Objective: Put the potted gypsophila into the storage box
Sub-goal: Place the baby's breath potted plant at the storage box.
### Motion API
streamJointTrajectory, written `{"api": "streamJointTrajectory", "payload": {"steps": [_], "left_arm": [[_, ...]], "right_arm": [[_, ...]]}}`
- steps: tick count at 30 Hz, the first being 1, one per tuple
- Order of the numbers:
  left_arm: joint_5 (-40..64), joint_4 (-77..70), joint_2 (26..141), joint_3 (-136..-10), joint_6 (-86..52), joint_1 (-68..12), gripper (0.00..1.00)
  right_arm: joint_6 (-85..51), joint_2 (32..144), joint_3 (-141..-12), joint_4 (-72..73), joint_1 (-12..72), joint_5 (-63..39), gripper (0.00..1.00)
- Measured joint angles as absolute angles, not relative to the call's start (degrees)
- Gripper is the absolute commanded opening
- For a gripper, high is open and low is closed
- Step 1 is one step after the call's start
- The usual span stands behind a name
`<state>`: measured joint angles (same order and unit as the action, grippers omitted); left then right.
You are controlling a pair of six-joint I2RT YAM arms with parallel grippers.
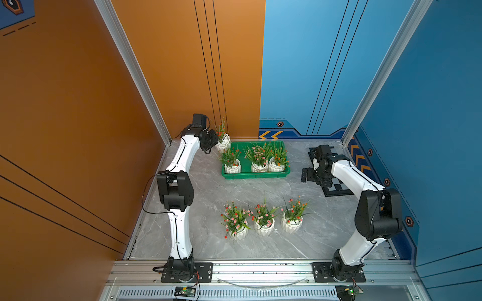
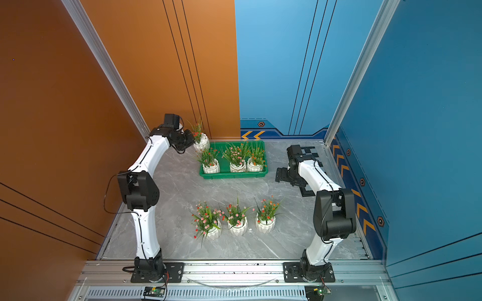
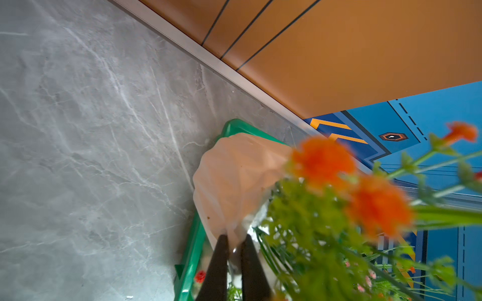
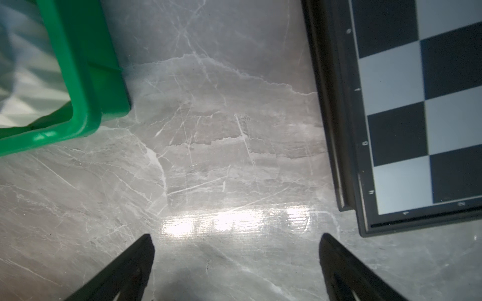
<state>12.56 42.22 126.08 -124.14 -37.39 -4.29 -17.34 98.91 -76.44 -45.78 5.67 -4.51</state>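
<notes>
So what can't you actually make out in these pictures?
- Left end effector: in both top views its wrist hides the fingertips gripping the held pot.
- Storage box: left wrist view, blurred orange blossoms cover most of its inside.
- Chequered board: in both top views the right arm covers most of it; right wrist view cuts it off.

Both arms stretched forward.
Left gripper, 11 o'clock, pinches a pot; right gripper, 2 o'clock, jaws wide, facing down.
</notes>
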Motion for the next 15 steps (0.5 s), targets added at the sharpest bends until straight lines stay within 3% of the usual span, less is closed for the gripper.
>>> {"api": "streamJointTrajectory", "payload": {"steps": [15], "left_arm": [[13.1, 42.9, 131.0, -127.3, -40.3, -7.9, 0.0]], "right_arm": [[-16.3, 99.4, -76.4, -45.5, 3.4, -5.8, 1.0]]}}
